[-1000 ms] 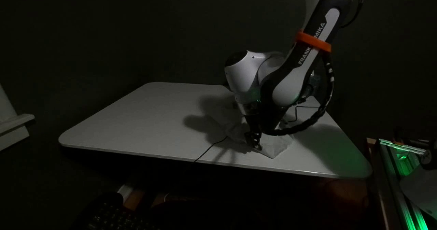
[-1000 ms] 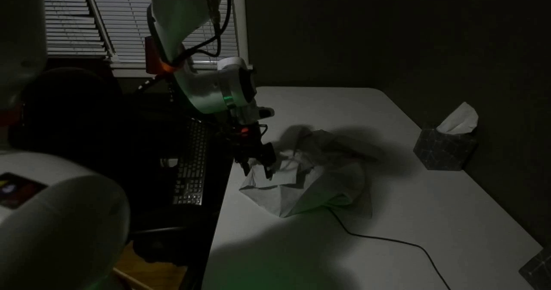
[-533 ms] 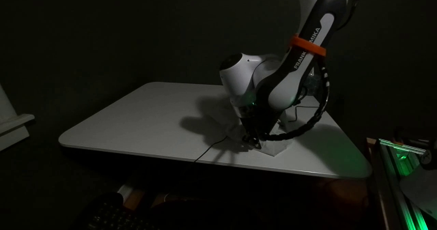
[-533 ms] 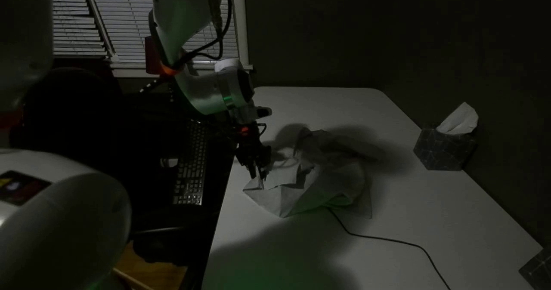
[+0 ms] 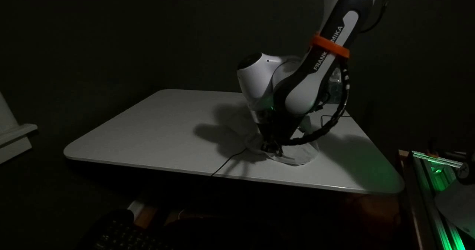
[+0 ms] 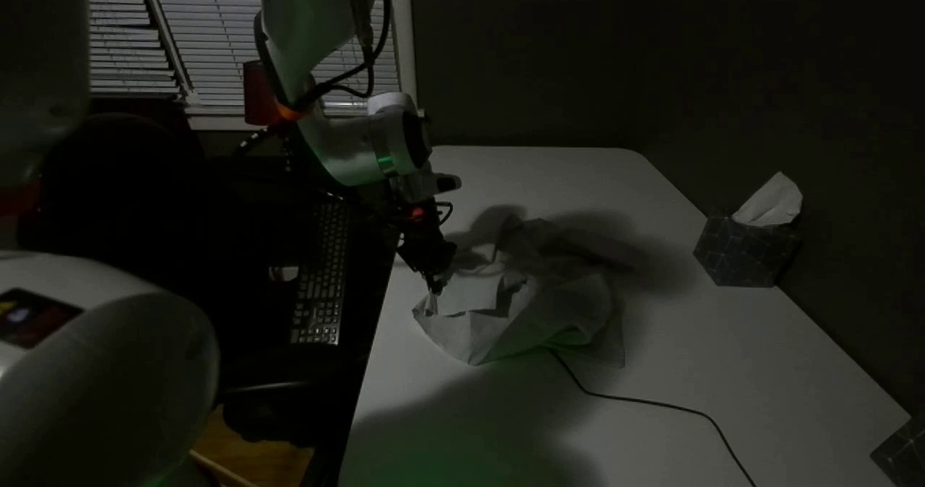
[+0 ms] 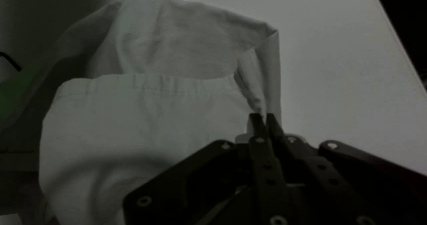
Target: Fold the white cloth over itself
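Under dim light, your table (image 5: 148, 131) stretches pale beneath the arm (image 5: 306, 85), which bends low over its work and rides a touch higher than half a second ago. The cloth (image 6: 538, 306) lies rumpled on the table, close to the edge by the keyboard (image 6: 325, 277), with a hemmed flap (image 7: 143, 118) resting over a lower layer. A tissue box (image 6: 744, 256) stands well apart and should not hinder the fold. The cloth's corner (image 5: 298, 159) facing that edge, pointed a second earlier, has been drawn inward and now shows a rounded border in an exterior view. Your gripper (image 7: 263, 116), spread over the cloth a second ago, has closed on it: in the wrist view a narrow pleat (image 7: 250, 74) runs in between the fingertips (image 7: 256, 120). That likely takes you from reaching to folding, with the grasp made and the carry across still to come. The bite looks small, so a slow lift may guard against a slip, and the loose cloth could drag along rather than turn over on itself.
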{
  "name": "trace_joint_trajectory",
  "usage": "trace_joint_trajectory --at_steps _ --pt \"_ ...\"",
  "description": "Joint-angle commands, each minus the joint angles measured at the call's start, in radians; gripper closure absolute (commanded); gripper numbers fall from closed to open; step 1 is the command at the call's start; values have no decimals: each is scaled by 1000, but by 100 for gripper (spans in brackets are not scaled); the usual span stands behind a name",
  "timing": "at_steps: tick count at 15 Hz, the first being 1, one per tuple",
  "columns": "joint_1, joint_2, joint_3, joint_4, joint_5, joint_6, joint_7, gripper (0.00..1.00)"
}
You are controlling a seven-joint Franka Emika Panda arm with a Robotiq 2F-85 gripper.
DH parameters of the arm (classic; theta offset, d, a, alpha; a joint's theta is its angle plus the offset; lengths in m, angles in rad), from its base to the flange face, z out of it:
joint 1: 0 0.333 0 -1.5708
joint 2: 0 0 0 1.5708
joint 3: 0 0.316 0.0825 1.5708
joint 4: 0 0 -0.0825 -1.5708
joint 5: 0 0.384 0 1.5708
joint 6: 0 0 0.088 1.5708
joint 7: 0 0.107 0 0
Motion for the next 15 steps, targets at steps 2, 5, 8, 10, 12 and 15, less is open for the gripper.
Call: trace_joint_trajectory --at_steps 2,5,8,10,12,15 --pt "4 -128 2 -66 59 -55 -40 99" --pt "20 -254 -43 -93 -16 -114 127 99" --pt "-31 -385 -39 -87 -63 -170 228 99" --pt "-77 -435 -29 -45 -111 -187 285 99" --pt "-123 -446 -16 5 -183 -140 328 99" --pt "-149 -451 5 12 -149 -163 279 96"
